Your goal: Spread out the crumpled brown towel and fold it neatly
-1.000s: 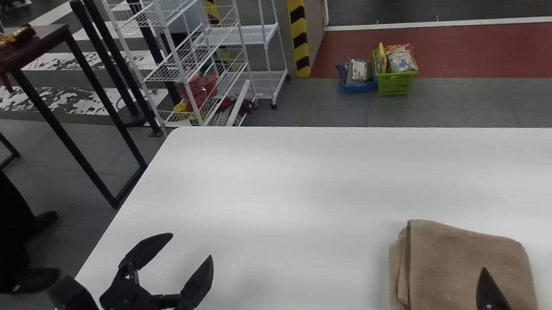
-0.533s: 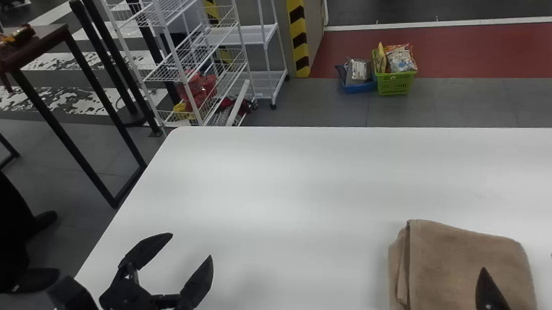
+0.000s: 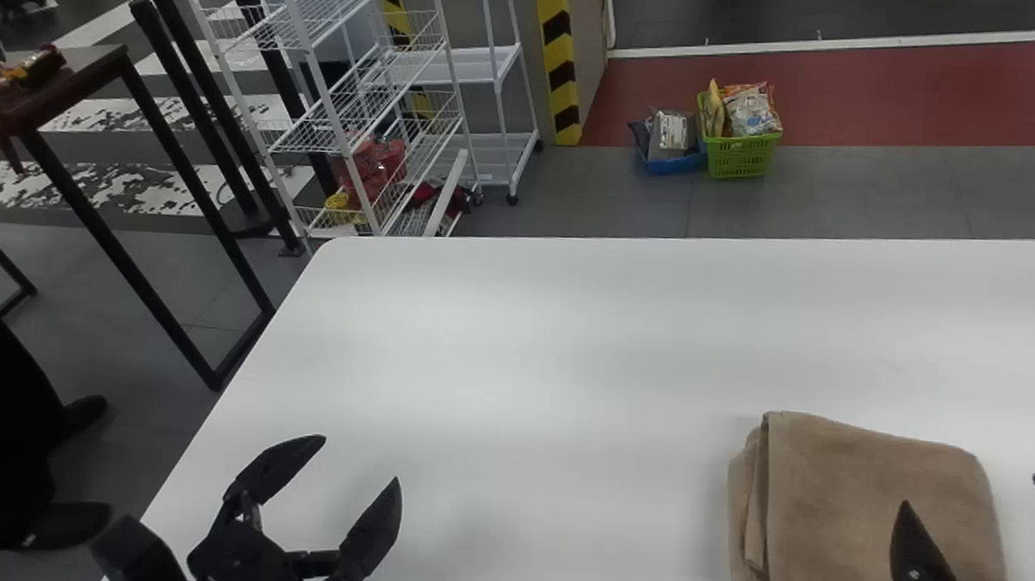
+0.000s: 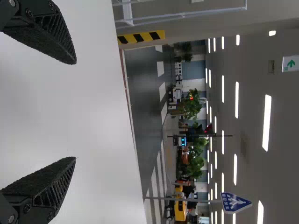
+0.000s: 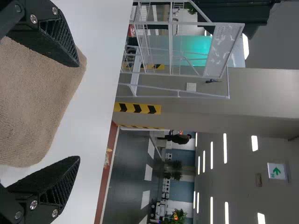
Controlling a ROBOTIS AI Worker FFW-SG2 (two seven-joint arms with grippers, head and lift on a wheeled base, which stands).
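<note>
The folded brown towel (image 3: 842,511) lies at lower right on the surface (image 3: 523,353), its bottom edge cut off. The right gripper (image 3: 970,490), also cut off, hides one part; its fingers are apart. The left gripper (image 3: 361,459), lower left, has spread fingers.

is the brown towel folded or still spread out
Folded: the brown towel lies in a compact, roughly square stack, with several layers showing along its left edge in the head view.

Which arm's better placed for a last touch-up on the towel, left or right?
Right, I'd say. The right tool is open right by the towel, which already looks folded. The left tool is open too, but well off to the towel's left.
</note>
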